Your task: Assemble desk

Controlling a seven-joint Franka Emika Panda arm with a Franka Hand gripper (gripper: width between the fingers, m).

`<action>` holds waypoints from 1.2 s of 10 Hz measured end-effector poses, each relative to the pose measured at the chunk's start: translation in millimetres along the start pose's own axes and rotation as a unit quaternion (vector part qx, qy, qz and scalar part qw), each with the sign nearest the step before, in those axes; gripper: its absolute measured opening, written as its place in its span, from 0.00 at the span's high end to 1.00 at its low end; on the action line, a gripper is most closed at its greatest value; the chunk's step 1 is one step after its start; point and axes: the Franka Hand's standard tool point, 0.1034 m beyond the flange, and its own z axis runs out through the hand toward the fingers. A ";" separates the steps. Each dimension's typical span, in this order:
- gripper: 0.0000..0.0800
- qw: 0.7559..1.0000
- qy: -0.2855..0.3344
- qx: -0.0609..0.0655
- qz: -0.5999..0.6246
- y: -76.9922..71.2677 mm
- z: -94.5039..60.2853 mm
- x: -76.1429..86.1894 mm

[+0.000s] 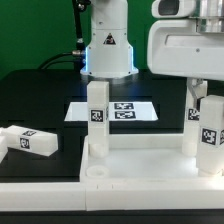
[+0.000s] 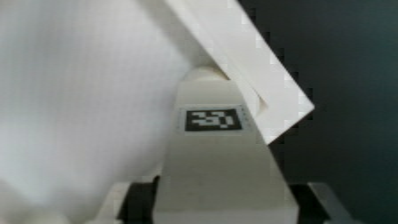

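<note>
The white desk top [image 1: 130, 165] lies in the foreground with a round socket [image 1: 97, 172] at its near left corner. One leg [image 1: 97, 122] stands upright on its left side and another [image 1: 191, 125] on its right. My gripper [image 1: 199, 92] hangs over the right end, shut on a third tagged leg [image 1: 211, 132] that stands upright just beside the second. In the wrist view the gripper [image 2: 226, 203] clamps this leg [image 2: 214, 150], tag facing the camera, between both fingers [image 2: 327, 203]; the desk top [image 2: 80, 90] fills the left part of the area behind. A fourth leg [image 1: 28, 140] lies loose on the table at the exterior view's left.
The marker board [image 1: 125, 110] lies flat on the black table behind the desk top. The white robot base [image 1: 108, 45] with its blue light stands at the back. Two of the upright legs stand close to the gripper on the right.
</note>
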 end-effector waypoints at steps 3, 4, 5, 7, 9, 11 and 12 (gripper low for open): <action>0.64 0.991 -0.010 0.005 0.132 -0.8 0.3 3.2; 0.64 0.987 -0.010 0.005 0.157 -0.9 0.3 3.3; 0.64 0.975 -0.013 0.007 0.223 -1.3 0.2 3.3; 0.64 0.930 -0.021 0.016 0.368 -2.3 1.2 3.7; 0.64 0.943 -0.020 0.016 0.332 -2.6 1.2 2.6; 0.43 0.987 -0.020 0.008 0.162 -7.1 -0.5 -2.5; 0.24 0.995 -0.024 0.007 0.095 -5.9 1.9 -3.3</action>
